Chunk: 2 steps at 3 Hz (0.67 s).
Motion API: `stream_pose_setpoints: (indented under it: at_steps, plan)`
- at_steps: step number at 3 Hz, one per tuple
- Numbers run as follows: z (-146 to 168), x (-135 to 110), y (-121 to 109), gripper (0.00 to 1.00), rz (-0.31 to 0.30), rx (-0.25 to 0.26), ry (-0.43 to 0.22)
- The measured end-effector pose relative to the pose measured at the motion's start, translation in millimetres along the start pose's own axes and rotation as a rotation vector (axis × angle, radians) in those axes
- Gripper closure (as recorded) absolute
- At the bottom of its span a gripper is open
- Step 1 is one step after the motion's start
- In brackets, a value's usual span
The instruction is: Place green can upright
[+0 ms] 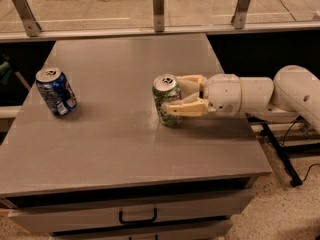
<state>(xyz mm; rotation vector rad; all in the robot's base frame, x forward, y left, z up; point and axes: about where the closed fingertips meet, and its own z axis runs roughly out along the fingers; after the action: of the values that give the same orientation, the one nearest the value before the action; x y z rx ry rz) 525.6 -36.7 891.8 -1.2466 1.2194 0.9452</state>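
The green can (166, 103), mottled green and silver with its silver pull-tab end on top, stands upright near the middle of the grey table (120, 149). Its base looks to be on the tabletop. My gripper (173, 95) reaches in from the right on a white arm (260, 96). Its beige fingers (186, 109) are at the can, opening to let it go.
A blue can with white markings (56, 91) stands at the table's left side. A rail with metal posts (158, 1) runs along the far edge. A drawer with a black handle (137, 216) is below the front edge. Black stand legs (280, 154) are on the floor to the right.
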Motion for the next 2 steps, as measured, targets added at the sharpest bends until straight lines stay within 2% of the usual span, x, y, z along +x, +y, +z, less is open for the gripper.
stream_pose_setpoints:
  at_steps: [1, 2]
  plan:
    - [-8, 2, 3, 0.12, 0.004, 0.016, 0.007]
    - [-20, -4, 4, 0.0, -0.003, 0.04, 0.028]
